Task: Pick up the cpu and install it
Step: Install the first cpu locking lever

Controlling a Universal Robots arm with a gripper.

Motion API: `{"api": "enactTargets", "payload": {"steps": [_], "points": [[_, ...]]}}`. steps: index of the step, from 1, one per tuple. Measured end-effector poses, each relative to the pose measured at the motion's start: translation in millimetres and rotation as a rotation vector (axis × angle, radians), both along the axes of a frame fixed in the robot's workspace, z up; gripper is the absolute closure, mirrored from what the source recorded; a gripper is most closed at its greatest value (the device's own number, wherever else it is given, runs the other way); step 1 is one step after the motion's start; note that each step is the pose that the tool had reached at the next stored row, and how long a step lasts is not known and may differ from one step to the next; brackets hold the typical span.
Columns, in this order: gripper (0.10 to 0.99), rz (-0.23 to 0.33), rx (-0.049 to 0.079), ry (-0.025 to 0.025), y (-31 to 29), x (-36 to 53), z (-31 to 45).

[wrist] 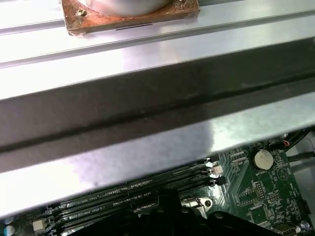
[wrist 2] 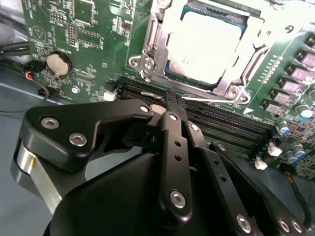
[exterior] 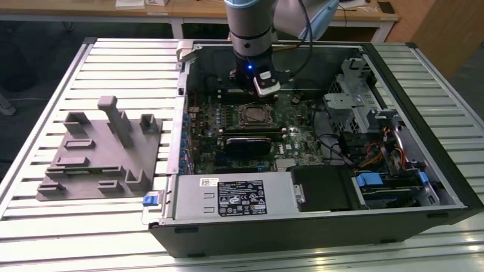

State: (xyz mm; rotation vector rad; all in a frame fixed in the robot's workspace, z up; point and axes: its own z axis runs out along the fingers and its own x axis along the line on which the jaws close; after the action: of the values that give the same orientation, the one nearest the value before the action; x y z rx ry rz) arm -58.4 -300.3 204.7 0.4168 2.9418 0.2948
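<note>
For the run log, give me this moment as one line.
cpu: seated in socket | gripper: shut, empty, above memory slots | case: open

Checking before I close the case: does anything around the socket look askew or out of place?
Nothing stands out. The cpu lies flat and square inside the socket frame, and the gripper hangs above the memory slots beside it.

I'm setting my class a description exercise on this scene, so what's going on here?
A robot arm reaches into an open computer case lying on a slatted table. Its gripper hangs just above the motherboard, over the memory slots. The cpu sits in its socket, apart from the gripper. A grey plastic fixture lies on the table at the exterior view's left.
</note>
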Motion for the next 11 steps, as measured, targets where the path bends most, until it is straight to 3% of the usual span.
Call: {"api": "enactTargets", "payload": {"steps": [7,11], "points": [[0.98,-0.014,-0.001,-0.0093,1.4,-1.7,-2.0],[0.98,-0.02,-0.004,-0.0103,1.4,-1.7,-2.7]]}}
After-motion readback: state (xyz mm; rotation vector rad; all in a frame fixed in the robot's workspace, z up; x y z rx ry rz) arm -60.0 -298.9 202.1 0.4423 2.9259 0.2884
